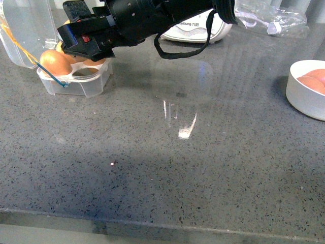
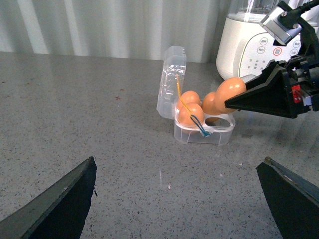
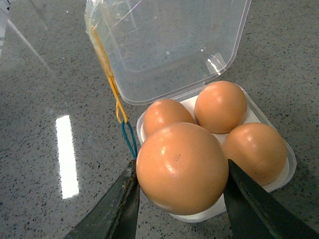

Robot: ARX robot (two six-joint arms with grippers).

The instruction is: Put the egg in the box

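Here, the right gripper [image 3: 182,206] is clamped on the egg [image 3: 182,167], just above the box [image 1: 76,89].
Its two fingers [image 3: 119,209] press the egg's sides, and the egg's long axis seems to run along them, nearer level than upright. Below the held egg lies the one empty cell [image 1: 85,72], so I judge the coming move to be a short lowering with little sideways shift. Just past the fingertips sit three seated eggs [image 3: 221,105], close enough that the held egg could knock them. Beyond those the clear lid [image 3: 169,45] stands open, leaning away from the hand. The left gripper [image 2: 177,164] hangs well apart from the box, spread wide and empty. The right arm is plainly the nearer.
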